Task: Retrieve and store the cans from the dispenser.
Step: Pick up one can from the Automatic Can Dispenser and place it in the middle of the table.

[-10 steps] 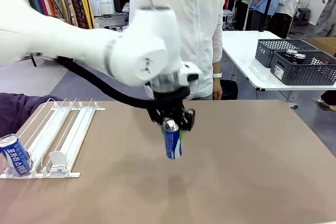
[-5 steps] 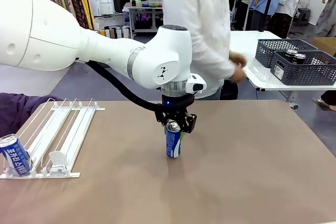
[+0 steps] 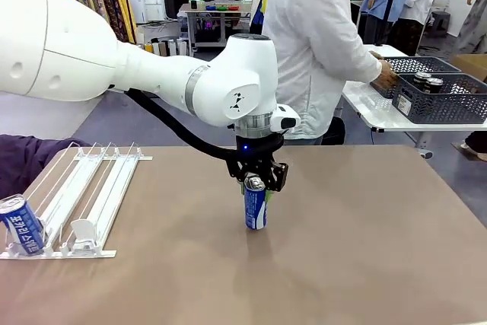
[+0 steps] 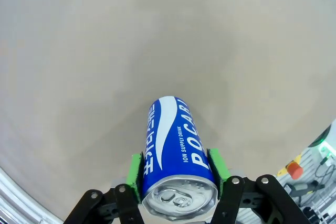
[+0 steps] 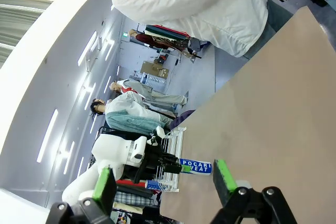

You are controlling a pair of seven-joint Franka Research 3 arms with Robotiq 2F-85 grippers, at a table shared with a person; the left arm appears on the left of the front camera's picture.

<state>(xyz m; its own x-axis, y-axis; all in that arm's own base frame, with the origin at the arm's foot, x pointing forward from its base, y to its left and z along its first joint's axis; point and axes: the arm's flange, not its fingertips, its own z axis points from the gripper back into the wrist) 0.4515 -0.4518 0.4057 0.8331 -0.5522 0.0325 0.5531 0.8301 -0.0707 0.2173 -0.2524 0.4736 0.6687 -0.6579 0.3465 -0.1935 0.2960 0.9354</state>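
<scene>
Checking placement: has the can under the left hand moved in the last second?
Yes: the blue can straightened up and shifted slightly right, away from the dispenser.

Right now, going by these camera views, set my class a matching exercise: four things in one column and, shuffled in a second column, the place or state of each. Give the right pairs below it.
Things
1. middle blue can
2. left blue can
3. black cans
4. right gripper

Places and states
A. in the grey basket on the far white table
B. open, nothing between its fingers
C. leaning at the near end of the white dispenser
D. upright on the brown table, between the green pads of the left gripper

Pairs: 1-D, 2-C, 3-A, 4-B
</scene>
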